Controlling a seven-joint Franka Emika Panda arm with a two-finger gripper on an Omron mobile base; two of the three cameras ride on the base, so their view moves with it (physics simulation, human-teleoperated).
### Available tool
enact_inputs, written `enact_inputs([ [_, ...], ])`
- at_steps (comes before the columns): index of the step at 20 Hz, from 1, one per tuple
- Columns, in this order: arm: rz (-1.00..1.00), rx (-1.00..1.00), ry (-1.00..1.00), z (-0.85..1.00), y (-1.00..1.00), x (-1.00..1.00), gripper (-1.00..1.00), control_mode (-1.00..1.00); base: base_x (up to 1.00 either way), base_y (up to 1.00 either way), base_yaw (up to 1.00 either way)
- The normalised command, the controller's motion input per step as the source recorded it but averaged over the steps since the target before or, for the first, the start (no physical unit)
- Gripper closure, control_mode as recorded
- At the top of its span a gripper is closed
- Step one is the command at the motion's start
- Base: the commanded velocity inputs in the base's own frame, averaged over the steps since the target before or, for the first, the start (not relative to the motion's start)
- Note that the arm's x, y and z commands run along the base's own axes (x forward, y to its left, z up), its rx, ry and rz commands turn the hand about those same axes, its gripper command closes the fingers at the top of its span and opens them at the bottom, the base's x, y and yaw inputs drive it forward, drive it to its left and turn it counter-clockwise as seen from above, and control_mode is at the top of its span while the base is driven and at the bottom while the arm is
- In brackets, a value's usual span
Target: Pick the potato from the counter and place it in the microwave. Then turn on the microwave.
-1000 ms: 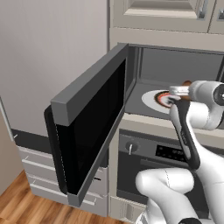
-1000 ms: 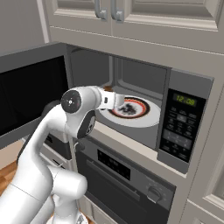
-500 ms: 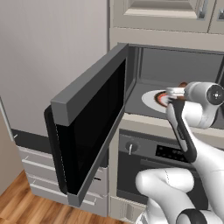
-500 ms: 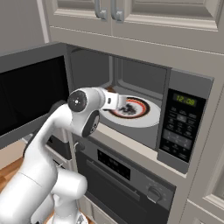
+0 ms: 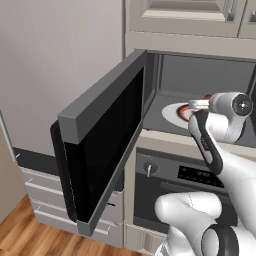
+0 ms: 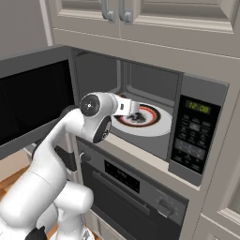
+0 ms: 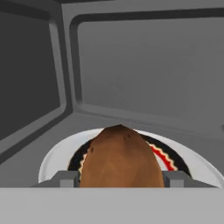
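Note:
The potato (image 7: 119, 157), a brown lump, sits between my gripper's (image 7: 120, 177) two fingertips, and the gripper is shut on it. I hold it inside the open microwave (image 6: 140, 84), just above the white plate (image 7: 50, 159) with the red-and-black ring. From the right base view my gripper (image 6: 133, 110) reaches over the near rim of the plate (image 6: 157, 126). In the left base view the gripper (image 5: 194, 105) is at the plate's (image 5: 170, 112) right side. The counter is out of view.
The microwave door (image 5: 100, 150) hangs wide open to the left. Its control panel (image 6: 194, 136) with a lit clock stands right of the cavity. An oven (image 6: 136, 187) with a knob lies below, and cabinets (image 6: 140, 14) above.
My hand has pushed a little deeper into the microwave cavity, carrying the potato over the plate. The door and base have stayed put.

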Motion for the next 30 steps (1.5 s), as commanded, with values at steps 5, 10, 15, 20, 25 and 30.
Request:
enact_inputs([
  [5,0.00,0.00,0.06,-0.15,-0.04,0.14,1.00,-1.00,0.00,0.00,0.00],
  [10,0.00,0.00,0.07,-0.16,-0.04,0.13,1.00,-1.00,0.00,0.00,0.00],
  [15,0.00,0.00,0.09,-0.03,-0.09,0.19,1.00,-1.00,0.00,0.00,0.00],
  [20,0.00,0.00,0.10,0.00,-0.08,0.22,1.00,-1.00,0.00,0.00,0.00],
  [25,0.00,0.00,0.08,-0.09,-0.08,0.19,1.00,-1.00,0.00,0.00,0.00],
  [30,0.00,0.00,0.03,-0.18,-0.05,0.22,1.00,-1.00,0.00,0.00,0.00],
])
